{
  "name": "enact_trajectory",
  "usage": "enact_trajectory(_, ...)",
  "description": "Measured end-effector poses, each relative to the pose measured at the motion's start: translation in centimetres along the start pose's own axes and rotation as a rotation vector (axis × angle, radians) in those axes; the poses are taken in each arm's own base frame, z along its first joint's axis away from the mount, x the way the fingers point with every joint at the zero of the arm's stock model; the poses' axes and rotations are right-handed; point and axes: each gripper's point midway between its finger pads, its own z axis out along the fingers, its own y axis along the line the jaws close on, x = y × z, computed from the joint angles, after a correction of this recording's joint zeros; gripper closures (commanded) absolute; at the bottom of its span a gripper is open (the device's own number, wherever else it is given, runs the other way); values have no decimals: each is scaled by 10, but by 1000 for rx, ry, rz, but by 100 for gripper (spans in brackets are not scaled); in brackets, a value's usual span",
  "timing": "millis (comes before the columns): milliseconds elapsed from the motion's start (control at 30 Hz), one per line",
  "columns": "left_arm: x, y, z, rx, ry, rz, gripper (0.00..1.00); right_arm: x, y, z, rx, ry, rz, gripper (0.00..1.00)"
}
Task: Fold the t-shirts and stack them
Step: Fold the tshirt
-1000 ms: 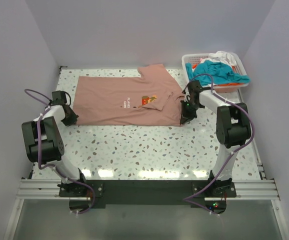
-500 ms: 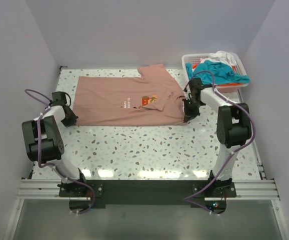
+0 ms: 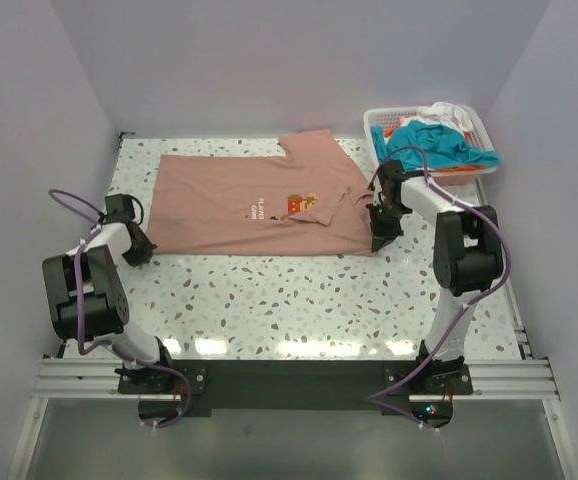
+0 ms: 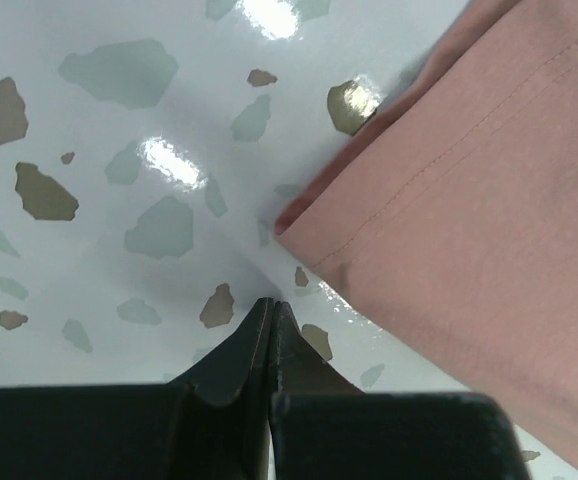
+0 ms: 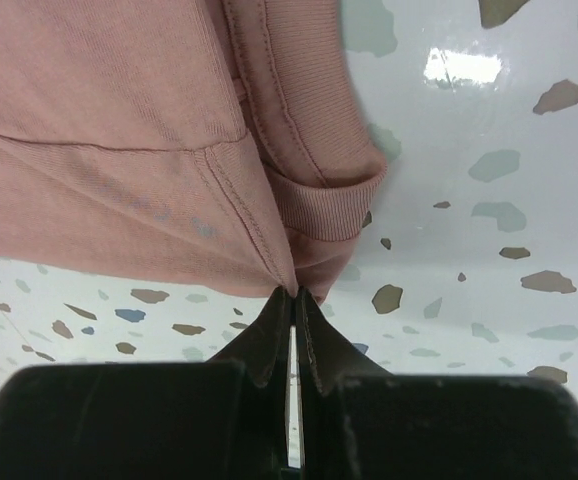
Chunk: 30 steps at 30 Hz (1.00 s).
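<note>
A salmon-pink t-shirt is spread flat on the far half of the speckled surface, with its small chest print facing up and one sleeve pointed toward the far wall. The left tool is held low at the shirt's near left corner. In the left wrist view its fingers are seen pressed together, with no cloth between them. Their tips are set on the bare surface just beside the stitched hem, whose corner lies slightly beyond them. The right tool is placed at the shirt's near right corner. In the right wrist view its fingers are seen almost fully together, and the near edge of the pink cloth is pinched at their tips. The pinch is made where a seam runs down, and a ribbed band is bunched just to the right of it. Only a thin bright slit is left between the two fingers below the pinch. A fold is seen in the cloth near the right end of the shirt, beside the print. At the far right corner a white lattice basket is set on the surface, well apart from the left tool and near the right arm. A teal t-shirt is heaped in it, with a white t-shirt at the far side and an orange t-shirt showing at the near rim.
</note>
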Motion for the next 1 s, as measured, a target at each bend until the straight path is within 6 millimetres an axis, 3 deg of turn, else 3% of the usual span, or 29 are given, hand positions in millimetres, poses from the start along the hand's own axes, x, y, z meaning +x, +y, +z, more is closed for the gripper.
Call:
enact_trajectory(100,4,4,-3,-10,1,-7,95,6,-3,1,14,21,3,98)
enact_trajectory(133,5,5,-5,-12,1,-9,92,8,-4,0,20,25,4,86)
enact_trajectory(167,5,5,-7,-12,-3,-13,82,9,-5,0,24,29,6,77)
enact_trajectory(267,0,5,-16,-5,-28,-20,65,12,-7,-5,33,35,3,55)
enact_trajectory(367,-5,3,-26,4,-50,-23,51,13,-7,-15,39,39,-2,45)
enact_trajectory(500,-19,-16,-40,32,-99,14,39,-8,1,-37,33,-21,-27,44)
enact_trajectory(700,-20,-94,-63,212,-156,131,36,-47,40,-71,-95,-180,-79,44)
enact_trajectory(833,-15,-125,-52,287,-123,136,36,-59,67,-66,-187,-202,-111,44)
enact_trajectory(1000,2,-130,-25,280,-46,138,35,-69,97,-33,-249,-176,-165,44)
